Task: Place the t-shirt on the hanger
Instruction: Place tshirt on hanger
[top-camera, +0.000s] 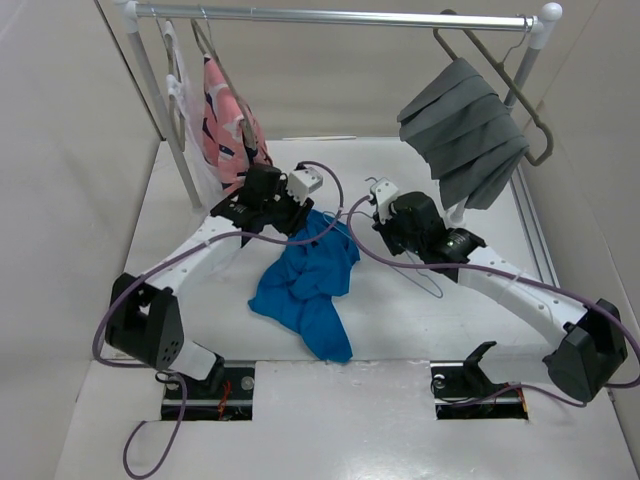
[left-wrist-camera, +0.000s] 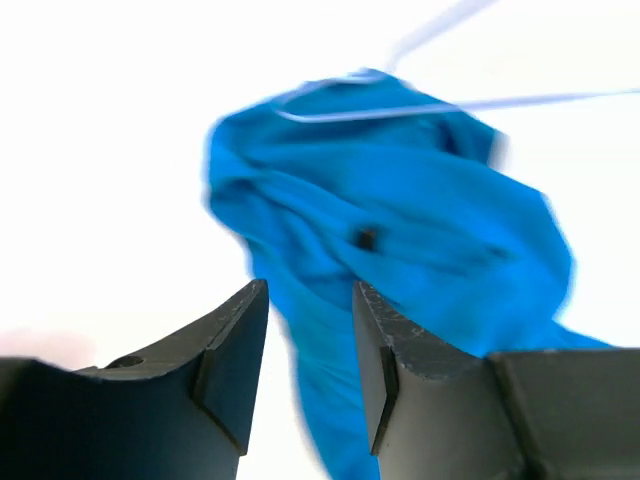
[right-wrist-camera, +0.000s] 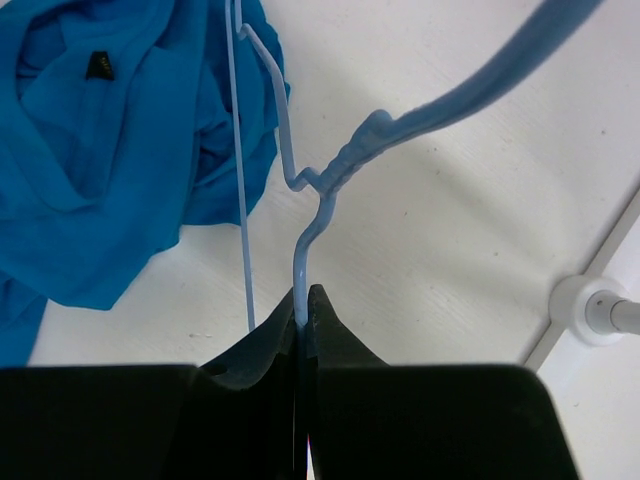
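Note:
The bright blue t-shirt (top-camera: 305, 285) lies crumpled on the white table between the two arms. My left gripper (top-camera: 288, 215) hovers over its far end, jaws open and empty; in the left wrist view the gripper (left-wrist-camera: 310, 290) frames the shirt (left-wrist-camera: 400, 240), with the hanger wire (left-wrist-camera: 450, 105) beyond it. My right gripper (top-camera: 392, 228) is shut on the thin light-blue wire hanger (top-camera: 425, 280). In the right wrist view the gripper (right-wrist-camera: 305, 295) pinches one shoulder of the hanger just below the neck. The hanger's arm runs along the edge of the shirt (right-wrist-camera: 100, 150).
A clothes rail (top-camera: 340, 15) spans the back. A pink patterned garment (top-camera: 228, 120) hangs at its left and a pleated grey cloth (top-camera: 465, 130) on a grey-brown hanger at its right. The rail's white foot (right-wrist-camera: 590, 305) stands close to my right gripper.

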